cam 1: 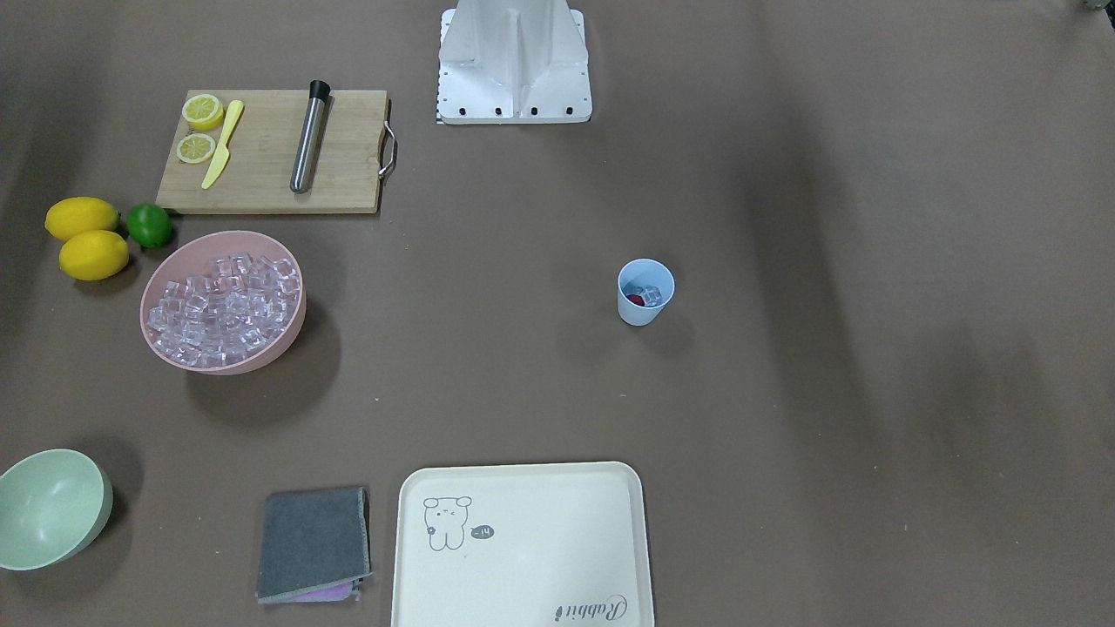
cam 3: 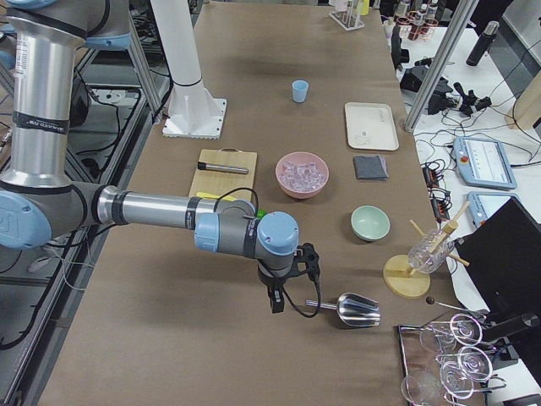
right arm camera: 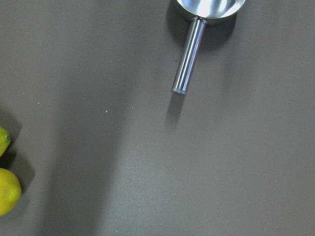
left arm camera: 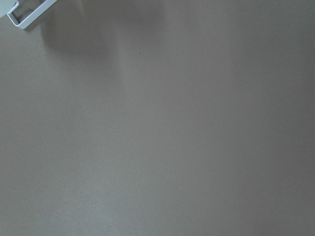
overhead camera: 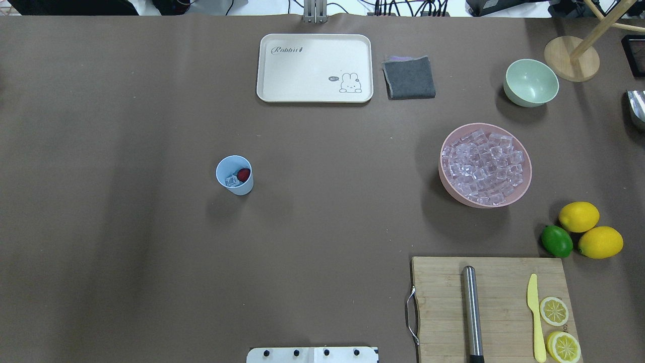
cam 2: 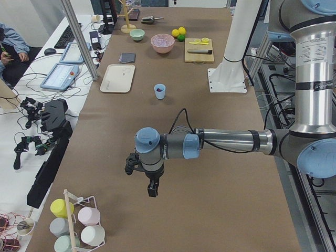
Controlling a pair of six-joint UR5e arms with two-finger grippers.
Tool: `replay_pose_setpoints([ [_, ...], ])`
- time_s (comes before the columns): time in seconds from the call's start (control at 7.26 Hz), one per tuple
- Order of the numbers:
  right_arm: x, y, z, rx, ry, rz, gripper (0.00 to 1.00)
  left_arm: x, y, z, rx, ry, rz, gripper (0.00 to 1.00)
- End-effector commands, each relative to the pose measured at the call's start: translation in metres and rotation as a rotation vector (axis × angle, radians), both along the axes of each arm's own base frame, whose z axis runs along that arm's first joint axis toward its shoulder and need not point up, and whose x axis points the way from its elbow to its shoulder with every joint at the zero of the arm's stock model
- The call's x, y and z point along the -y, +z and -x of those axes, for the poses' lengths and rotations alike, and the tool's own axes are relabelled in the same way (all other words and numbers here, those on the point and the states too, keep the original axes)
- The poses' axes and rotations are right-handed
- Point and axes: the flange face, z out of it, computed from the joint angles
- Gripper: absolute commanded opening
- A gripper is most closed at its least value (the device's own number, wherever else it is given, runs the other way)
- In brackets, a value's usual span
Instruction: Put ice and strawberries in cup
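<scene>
seemingly the cup [overhead camera: 235, 175] already holds ice [overhead camera: 232, 180] and a strawberry [overhead camera: 244, 174]; steer well clear of it. the left gripper [cam 2: 151, 191] and right gripper [cam 3: 275, 304] are both holding nothing; whether either is open, i cannot tell.

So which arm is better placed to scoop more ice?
Probably right: the right gripper hangs beside the scoop, near the pink bowl of ice; the left gripper is far from both.
</scene>
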Motion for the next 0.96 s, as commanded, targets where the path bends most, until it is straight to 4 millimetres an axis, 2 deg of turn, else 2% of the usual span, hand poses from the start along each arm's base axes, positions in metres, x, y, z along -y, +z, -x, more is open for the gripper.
replay_pose_setpoints([
  [0.0, -0.01, -0.002, 0.001, 0.002, -0.004, -0.004, 1.0, 0.0, 0.0, 0.001, -0.002, -0.003, 0.0, 0.98],
  [0.14, -0.011, -0.002, 0.001, 0.002, -0.006, -0.007, 1.0, -0.001, 0.0, 0.002, -0.002, -0.004, 0.0, 0.98],
  [0.28, -0.011, -0.001, 0.001, 0.002, -0.006, -0.005, 1.0, -0.013, 0.008, 0.002, -0.003, -0.003, 0.016, 0.98],
  [0.83, -0.011, -0.001, 0.001, 0.007, -0.006, -0.004, 1.0, -0.014, 0.006, 0.003, -0.003, -0.004, 0.009, 0.98],
])
